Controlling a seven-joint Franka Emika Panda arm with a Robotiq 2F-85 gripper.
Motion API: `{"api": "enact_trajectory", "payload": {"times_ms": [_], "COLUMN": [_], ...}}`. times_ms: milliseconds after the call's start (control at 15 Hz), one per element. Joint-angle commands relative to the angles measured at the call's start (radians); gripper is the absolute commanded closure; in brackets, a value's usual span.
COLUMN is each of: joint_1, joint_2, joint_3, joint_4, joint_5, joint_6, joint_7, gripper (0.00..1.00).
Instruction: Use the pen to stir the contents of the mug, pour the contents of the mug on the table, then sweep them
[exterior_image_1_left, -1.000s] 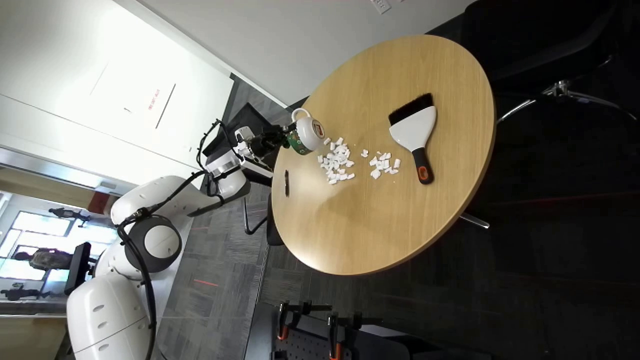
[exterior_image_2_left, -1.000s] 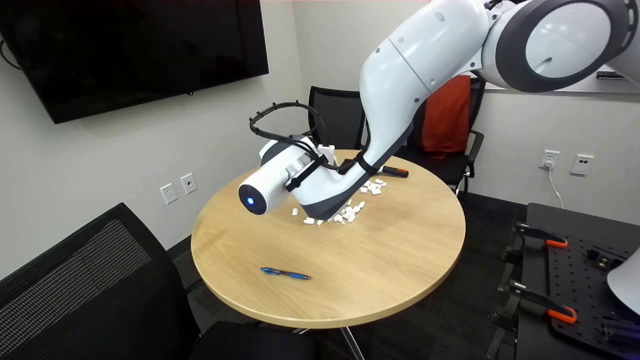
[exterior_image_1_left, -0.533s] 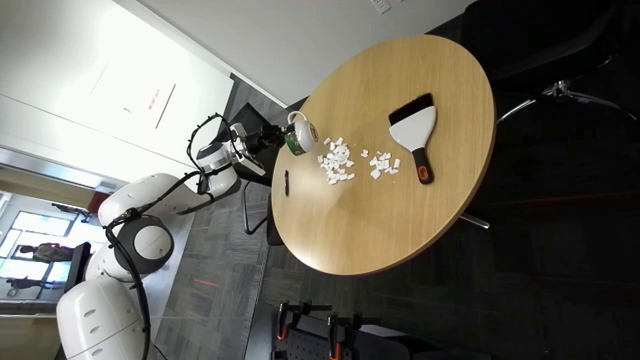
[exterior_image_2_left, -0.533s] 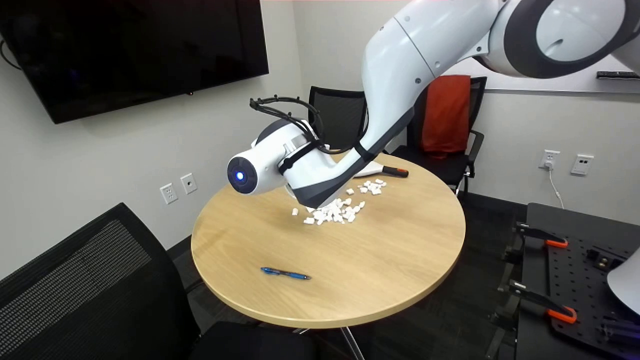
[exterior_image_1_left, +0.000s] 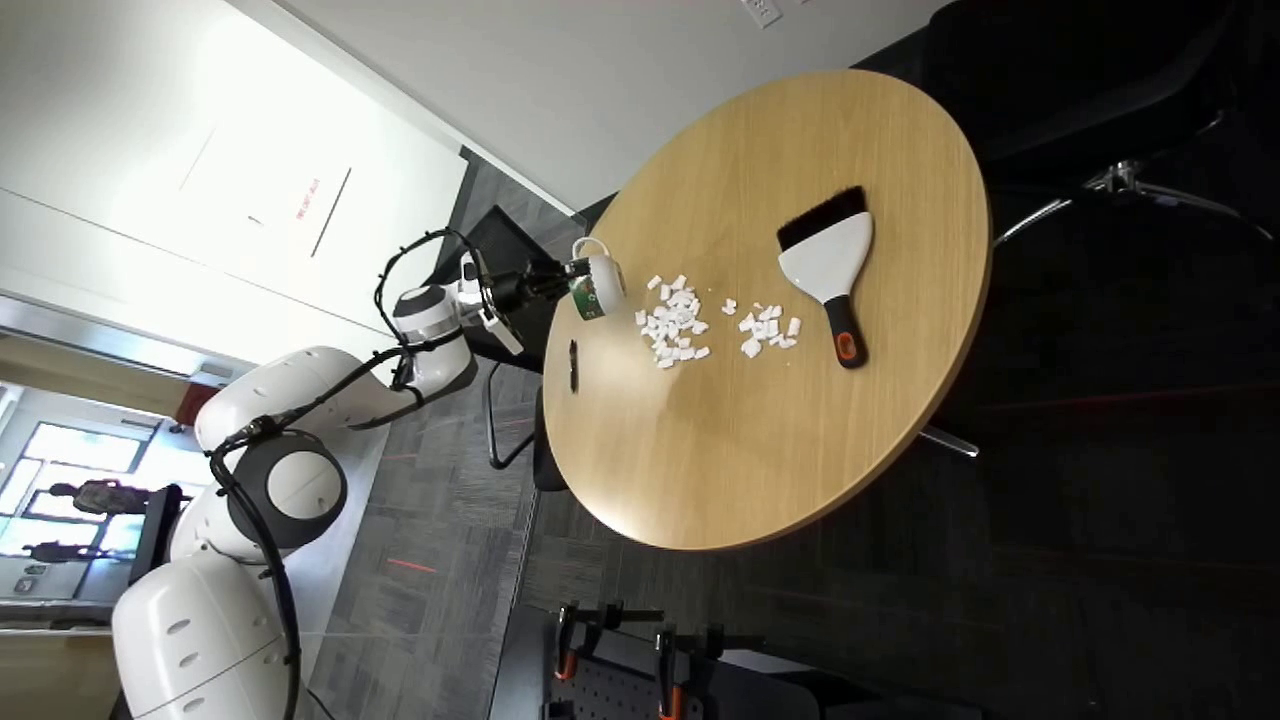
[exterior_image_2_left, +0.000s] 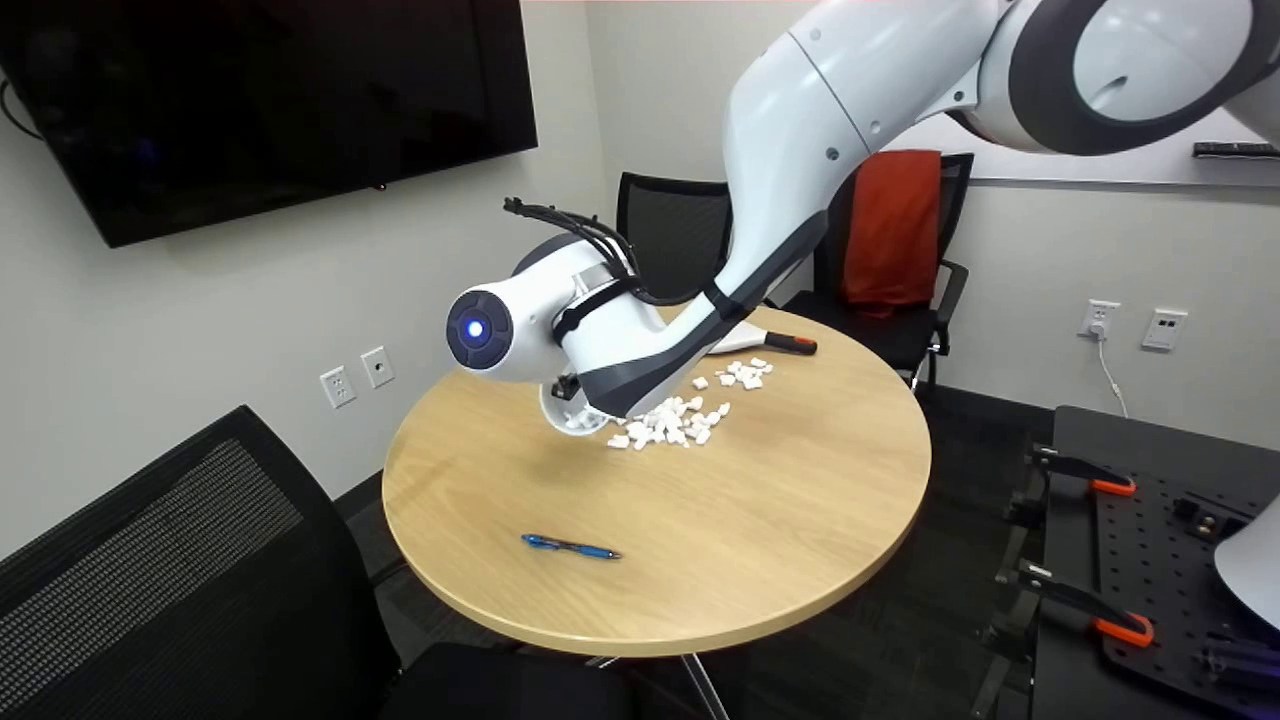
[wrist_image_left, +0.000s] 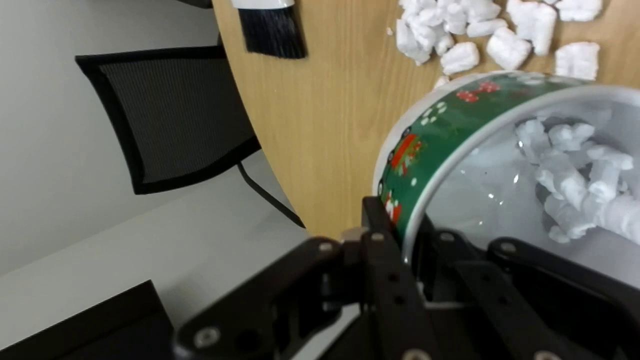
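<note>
Turning over the last second, the mug (exterior_image_2_left: 568, 410) brings its open mouth into sight in an exterior view; your tool (wrist_image_left: 404, 234) stays clamped on its rim, holding it above the surface (exterior_image_1_left: 720, 450) near the loose white pieces (exterior_image_1_left: 672, 322). Those look no more numerous, and some bits (wrist_image_left: 572, 185) sit inside the mug. You likely need another pour before you take the brush (exterior_image_1_left: 828, 262) and sweep.

One mug (exterior_image_1_left: 600, 287), pen (exterior_image_2_left: 571, 547), brush (exterior_image_1_left: 828, 265) and table (exterior_image_2_left: 720, 540) each, three chairs (exterior_image_2_left: 190, 580), dozens of white bits (exterior_image_1_left: 671, 320).
</note>
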Motion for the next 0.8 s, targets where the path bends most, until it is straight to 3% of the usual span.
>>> {"api": "enact_trajectory", "payload": {"times_ms": [0, 733], "joint_1": [0.004, 0.000], "joint_2": [-0.046, -0.026], "joint_3": [-0.017, -0.045], "joint_4": [-0.029, -0.003], "joint_5": [0.061, 0.362], "joint_6": [0.097, 0.276], "joint_7": [0.000, -0.124], "gripper": [0.97, 0.97]}}
